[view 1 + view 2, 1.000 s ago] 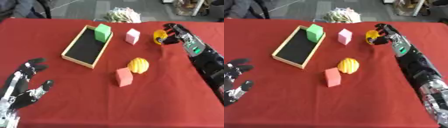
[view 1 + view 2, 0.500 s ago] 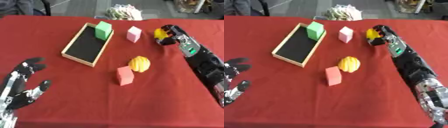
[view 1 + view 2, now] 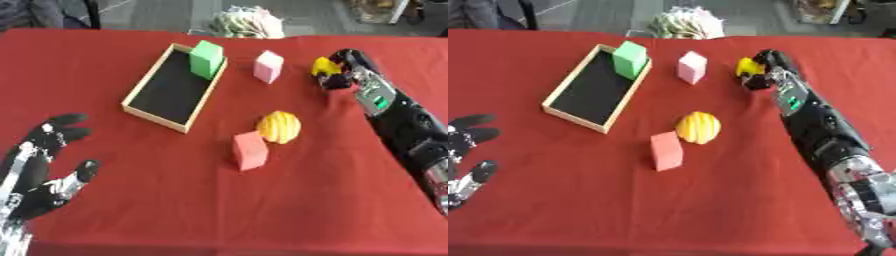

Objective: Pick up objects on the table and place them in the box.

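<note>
A shallow wooden box (image 3: pixel 149 98) with a black floor lies left of centre, and a green block (image 3: pixel 207 58) stands upright in its far end. A pink block (image 3: pixel 268 66) stands just right of the box. Nearer me sit a yellow ribbed ball-like thing (image 3: pixel 279 126) and a red block (image 3: pixel 250 150) side by side. At the right my right hand (image 3: pixel 343 72) has its fingers curled round a small yellow object (image 3: pixel 325 65), which it partly hides. My left hand (image 3: pixel 42 167) is held open at the lower left, fingers up.
A red cloth (image 3: pixel 175 200) covers the table. A pale crumpled bundle (image 3: pixel 246 22) lies at the far edge, behind the pink block. My right forearm (image 3: pixel 407 125) stretches along the right side of the table.
The whole picture has shifted slightly, so the camera has moved. My right hand has closed round the yellow object. The left hand looks unmoved.
</note>
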Controlling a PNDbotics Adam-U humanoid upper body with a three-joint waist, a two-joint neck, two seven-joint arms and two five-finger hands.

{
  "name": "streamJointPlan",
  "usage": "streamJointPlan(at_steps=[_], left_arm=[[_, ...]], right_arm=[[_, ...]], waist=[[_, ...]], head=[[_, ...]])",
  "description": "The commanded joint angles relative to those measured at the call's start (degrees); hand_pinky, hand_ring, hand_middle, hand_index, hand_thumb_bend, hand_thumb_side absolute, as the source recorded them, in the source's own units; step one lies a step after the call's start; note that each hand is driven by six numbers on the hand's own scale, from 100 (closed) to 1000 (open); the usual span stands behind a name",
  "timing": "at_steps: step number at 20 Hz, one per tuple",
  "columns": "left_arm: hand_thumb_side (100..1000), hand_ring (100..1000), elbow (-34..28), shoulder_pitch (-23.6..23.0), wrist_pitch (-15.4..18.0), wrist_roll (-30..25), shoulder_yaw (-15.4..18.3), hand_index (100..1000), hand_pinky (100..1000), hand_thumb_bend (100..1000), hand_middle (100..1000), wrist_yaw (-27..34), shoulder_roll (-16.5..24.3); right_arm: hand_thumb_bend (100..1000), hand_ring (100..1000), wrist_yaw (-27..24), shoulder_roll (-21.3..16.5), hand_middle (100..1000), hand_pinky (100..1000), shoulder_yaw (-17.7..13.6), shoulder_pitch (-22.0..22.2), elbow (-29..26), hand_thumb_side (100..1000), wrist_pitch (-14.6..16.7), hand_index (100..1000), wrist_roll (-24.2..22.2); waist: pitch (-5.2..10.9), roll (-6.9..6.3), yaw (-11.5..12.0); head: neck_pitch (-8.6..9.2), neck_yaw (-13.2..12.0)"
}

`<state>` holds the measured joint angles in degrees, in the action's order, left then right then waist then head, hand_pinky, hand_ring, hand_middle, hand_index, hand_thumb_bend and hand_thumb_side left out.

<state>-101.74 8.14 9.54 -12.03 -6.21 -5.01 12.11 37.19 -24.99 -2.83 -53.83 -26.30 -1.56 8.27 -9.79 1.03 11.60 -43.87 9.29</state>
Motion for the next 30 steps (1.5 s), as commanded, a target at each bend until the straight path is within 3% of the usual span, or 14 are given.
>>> streamJointPlan(at_steps=[1, 2, 5, 8, 11, 17, 21, 25, 30], left_arm=[[476, 751, -1.01, 0.63, -0.04, 0.06, 0.03, 822, 840, 630, 779, 0.46, 0.59], [476, 750, -0.99, 0.62, -0.07, 0.1, 0.05, 822, 840, 628, 778, 0.48, 0.59], [477, 750, -0.92, 0.55, -0.11, 0.21, 0.15, 822, 839, 626, 777, 0.58, 0.57], [476, 748, -0.79, 0.36, -0.17, 0.41, 0.37, 821, 839, 623, 776, 0.65, 0.55], [474, 747, -0.72, 0.18, -0.21, 0.71, 0.64, 821, 838, 623, 775, 0.67, 0.54], [473, 746, -0.76, -0.06, -0.18, 1.09, 0.98, 820, 837, 621, 774, 0.59, 0.51], [471, 745, -0.82, -0.09, -0.13, 1.04, 0.93, 818, 837, 620, 772, 0.74, 0.3], [469, 741, -0.78, -0.15, -0.11, 1.15, 1.04, 815, 834, 621, 769, 1.18, 0.03], [459, 735, -1.52, -0.06, 0.25, 1.51, 1.36, 812, 826, 619, 762, 2.55, -0.26]], right_arm=[[145, 502, 0.69, -1.25, 471, 573, -0.45, -0.45, -1.15, 100, -0.01, 532, 4.36], [125, 469, 0.6, -1.28, 428, 561, -0.5, -0.43, -1.54, 100, 0.19, 480, 5.88], [114, 444, 0.03, -1.29, 395, 552, -0.07, -0.26, -3.56, 100, 1.57, 437, 8.94], [115, 436, -0.27, -1.25, 387, 555, 1.48, 0.0, -7.84, 100, 4.19, 429, 7.93], [115, 443, -1.11, -0.76, 394, 561, 3.84, 0.39, -14.65, 100, 7.08, 437, 4.42], [116, 451, -3.75, 1.31, 402, 577, 12.06, 0.56, -30.66, 100, 12.19, 444, -5.61], [113, 460, -5.83, 4.41, 413, 586, 17.02, -0.65, -36.86, 100, 14.14, 455, -12.48], [121, 477, -5.87, 9.16, 433, 601, 19.97, -1.08, -37.03, 100, 15.68, 476, -18.66], [111, 492, -2.73, 15.11, 450, 612, 19.57, -0.45, -31.21, 100, 17.57, 494, -22.64]], waist=[[-0.07, -0.68, -0.27], [0.02, -0.65, -0.39], [0.32, -0.54, -0.87], [0.76, -0.46, -1.53], [1.23, -0.4, -2.13], [1.76, -0.29, -2.48], [1.98, -0.25, -1.99], [2.15, -0.33, -1.49], [2.32, -0.72, -0.09]], head=[[-0.24, 0.04], [-0.24, -0.04], [-0.24, -0.34], [-0.24, -0.7], [-0.24, -0.86], [-0.24, -0.79], [-0.24, -0.21], [-0.24, 0.52], [-0.24, 1.69]])
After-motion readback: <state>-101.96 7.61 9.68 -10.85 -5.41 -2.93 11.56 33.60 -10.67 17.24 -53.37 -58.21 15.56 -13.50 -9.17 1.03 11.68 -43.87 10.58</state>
